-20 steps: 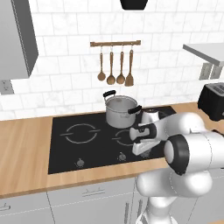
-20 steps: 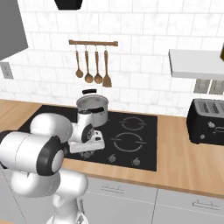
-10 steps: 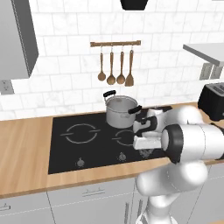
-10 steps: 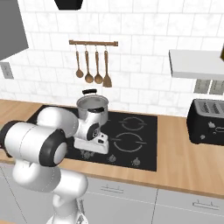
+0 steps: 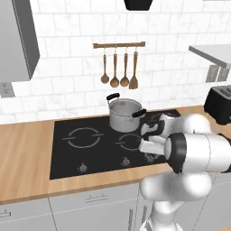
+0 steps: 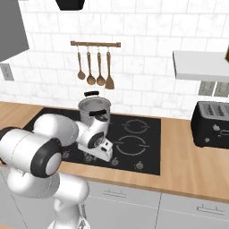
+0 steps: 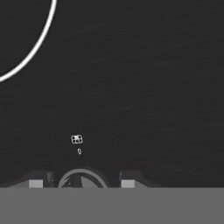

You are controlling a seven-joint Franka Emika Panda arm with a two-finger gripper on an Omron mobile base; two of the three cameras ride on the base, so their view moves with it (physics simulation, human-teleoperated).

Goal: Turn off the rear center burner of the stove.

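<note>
One knob (image 7: pixel 82 179) sits between the pincer (image 7: pixel 82 183) tips, half cut off | fingers apart around it, contact unclear | stove (image 7: pixel 131 87) glass directly beneath | pot (image 5: pixel 125 114) behind.

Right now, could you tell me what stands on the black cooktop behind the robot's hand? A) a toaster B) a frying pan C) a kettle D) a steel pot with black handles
D: a steel pot with black handles sits on the cooktop, just behind the hand lowered at the front knob row.
</note>
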